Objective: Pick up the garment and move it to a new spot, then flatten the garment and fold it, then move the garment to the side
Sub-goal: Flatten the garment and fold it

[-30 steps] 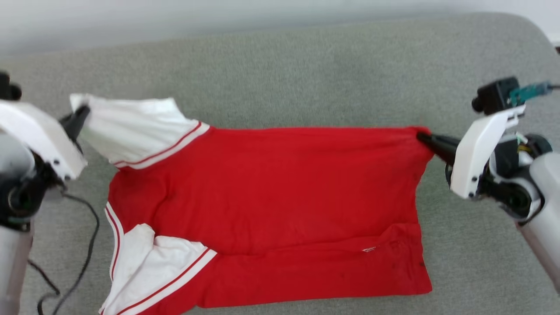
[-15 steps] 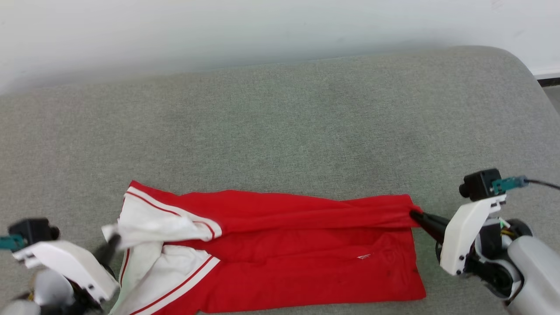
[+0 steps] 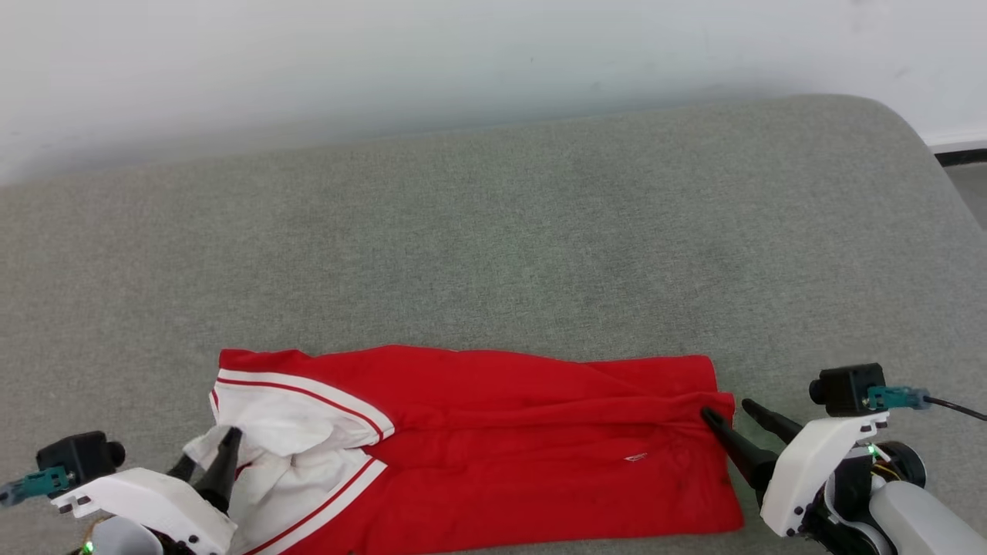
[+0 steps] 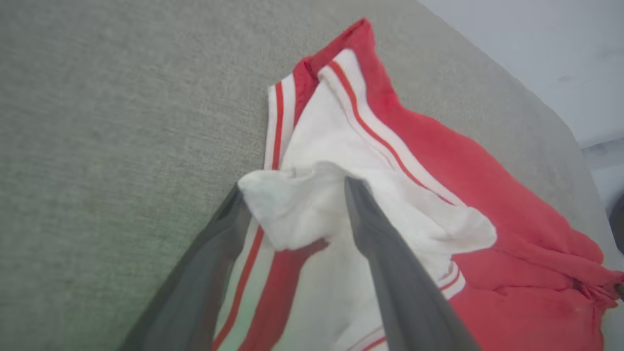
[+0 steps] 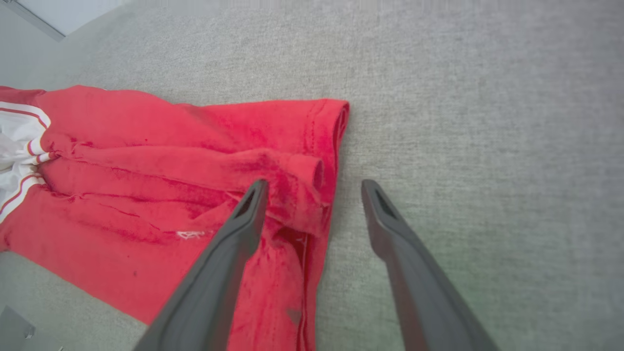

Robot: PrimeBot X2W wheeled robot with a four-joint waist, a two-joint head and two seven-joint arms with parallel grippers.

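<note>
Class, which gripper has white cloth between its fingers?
The left gripper: a white sleeve tip of the garment lies between its open fingers. The right gripper straddles the red hem.

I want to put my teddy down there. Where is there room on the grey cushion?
The wide grey cushion between the red garment and the white wall is bare, side to side. The near edge is crowded: the garment lies there, with the robot's open jaws at both ends.

Item count: one garment [image 3: 540,470], lying lower centre; two grippers, the left gripper [image 3: 208,451] showing lower left, the right gripper [image 3: 725,408] lower right; one grey cushion [image 3: 493,231] underlying all.
</note>
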